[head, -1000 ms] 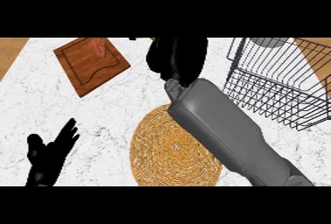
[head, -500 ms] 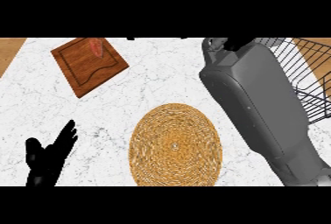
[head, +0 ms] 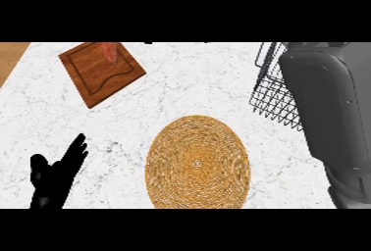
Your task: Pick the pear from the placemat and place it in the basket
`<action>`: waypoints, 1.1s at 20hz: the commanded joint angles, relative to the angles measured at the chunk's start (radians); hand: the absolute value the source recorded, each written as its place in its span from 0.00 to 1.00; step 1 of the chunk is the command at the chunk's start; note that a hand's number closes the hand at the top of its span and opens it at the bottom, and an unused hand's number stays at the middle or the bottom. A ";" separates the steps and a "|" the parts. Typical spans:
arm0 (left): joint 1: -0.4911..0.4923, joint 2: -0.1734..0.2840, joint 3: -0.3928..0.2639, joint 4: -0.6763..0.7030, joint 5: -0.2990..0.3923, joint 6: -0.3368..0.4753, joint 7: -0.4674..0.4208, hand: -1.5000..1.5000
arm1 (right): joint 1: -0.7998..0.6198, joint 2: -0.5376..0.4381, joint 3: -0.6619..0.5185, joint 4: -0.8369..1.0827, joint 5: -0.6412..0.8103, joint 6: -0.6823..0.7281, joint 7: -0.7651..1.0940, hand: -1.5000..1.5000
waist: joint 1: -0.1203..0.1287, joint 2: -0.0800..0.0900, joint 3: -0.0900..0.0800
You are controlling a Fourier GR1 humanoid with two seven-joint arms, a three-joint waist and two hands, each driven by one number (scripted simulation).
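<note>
Marble counter (head: 196, 83); bare placemat (head: 197, 163); pear unseen.

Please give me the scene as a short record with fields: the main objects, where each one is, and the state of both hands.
placemat: round, woven, lower centre, nothing on it
pear: not visible
basket: wire, upper right, partly hidden by right forearm
cutting board: wooden, upper left, a reddish item on it
left robot hand: open, resting lower left
right robot hand: not in view

Grey forearm (head: 326, 108); black robot hand (head: 52, 179), seemingly matte.
</note>
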 commanded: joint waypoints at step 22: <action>-0.010 0.004 0.020 0.103 0.001 -0.042 0.045 0.50 | 0.325 -0.043 -0.324 0.075 -0.264 -0.208 -0.334 1.00 | 0.029 0.019 -0.010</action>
